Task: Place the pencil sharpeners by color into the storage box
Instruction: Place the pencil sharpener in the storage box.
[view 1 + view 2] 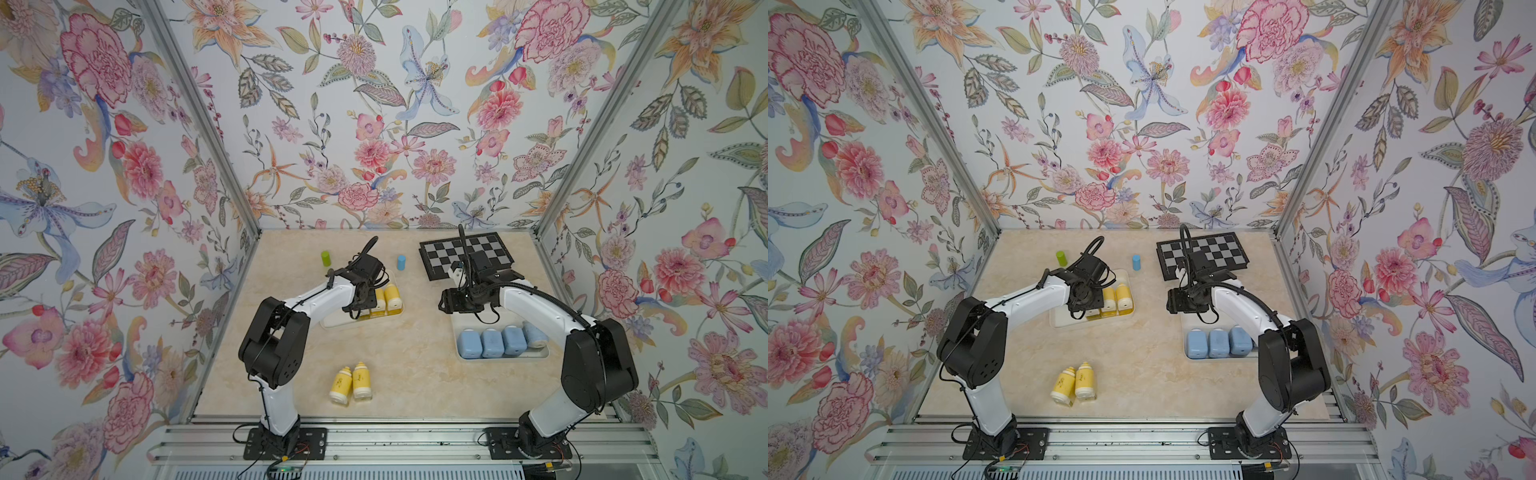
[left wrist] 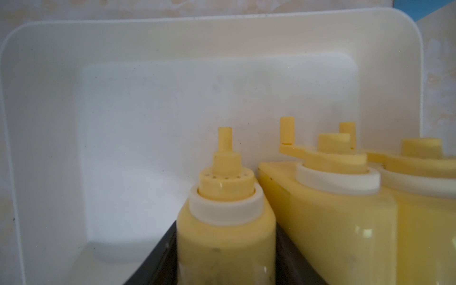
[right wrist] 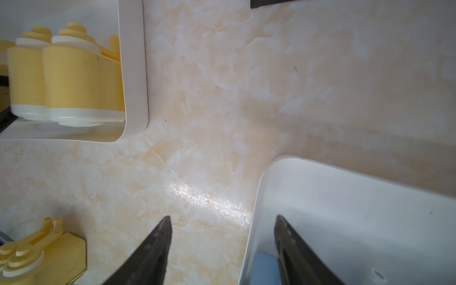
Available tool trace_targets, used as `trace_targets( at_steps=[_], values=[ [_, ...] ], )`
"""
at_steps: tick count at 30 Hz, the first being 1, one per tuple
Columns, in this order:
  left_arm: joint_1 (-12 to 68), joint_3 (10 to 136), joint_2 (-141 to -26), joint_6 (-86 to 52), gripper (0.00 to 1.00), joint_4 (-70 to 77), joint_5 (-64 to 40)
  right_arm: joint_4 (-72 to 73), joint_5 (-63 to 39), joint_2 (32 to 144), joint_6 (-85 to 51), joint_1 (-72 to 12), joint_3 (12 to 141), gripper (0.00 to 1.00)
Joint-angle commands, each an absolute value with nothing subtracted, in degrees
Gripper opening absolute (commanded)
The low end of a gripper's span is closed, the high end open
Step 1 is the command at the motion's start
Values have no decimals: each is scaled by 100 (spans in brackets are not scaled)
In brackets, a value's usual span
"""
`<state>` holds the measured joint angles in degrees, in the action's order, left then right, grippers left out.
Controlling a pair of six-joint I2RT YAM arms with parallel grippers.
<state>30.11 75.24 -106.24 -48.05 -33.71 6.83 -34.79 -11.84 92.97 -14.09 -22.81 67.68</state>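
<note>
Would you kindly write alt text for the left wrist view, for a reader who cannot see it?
A yellow pencil sharpener sits between the left claw's dark fingers inside a white storage box, beside two more yellow sharpeners.

Left arm (image 1: 318, 296), right arm (image 1: 536, 309): white links, black joints and cables; black right gripper (image 3: 223, 216); screwed black plates (image 1: 316, 442) at six o'clock.

Yellow bottle-shaped plastic sharpeners (image 1: 392, 296) are crowding the right side of the left white plastic tray (image 1: 332, 323), leaving its left side open. Beige marble tabletop (image 1: 419, 332) is lying bare between it and the right white tray (image 1: 460, 324); two loose yellow sharpeners (image 1: 351, 382) are blocking the near left.
</note>
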Motion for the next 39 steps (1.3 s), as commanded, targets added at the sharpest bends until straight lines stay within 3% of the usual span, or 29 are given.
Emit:
trace_targets(
  at_steps=[1, 22, 39],
  values=[
    [2962, 7506, -10749, -4903, 58, -3356, 928, -3443, -1265, 9222, -1317, -2248, 6721, 67],
    [2962, 7639, -10322, -4909, 61, -3442, 1090, -3442, -1345, 9196, -1359, -2246, 6754, 67],
    [2983, 7383, -9277, -4835, 63, -3463, 1241, -3482, -1402, 8962, -1492, -2334, 6707, 69]
  ],
)
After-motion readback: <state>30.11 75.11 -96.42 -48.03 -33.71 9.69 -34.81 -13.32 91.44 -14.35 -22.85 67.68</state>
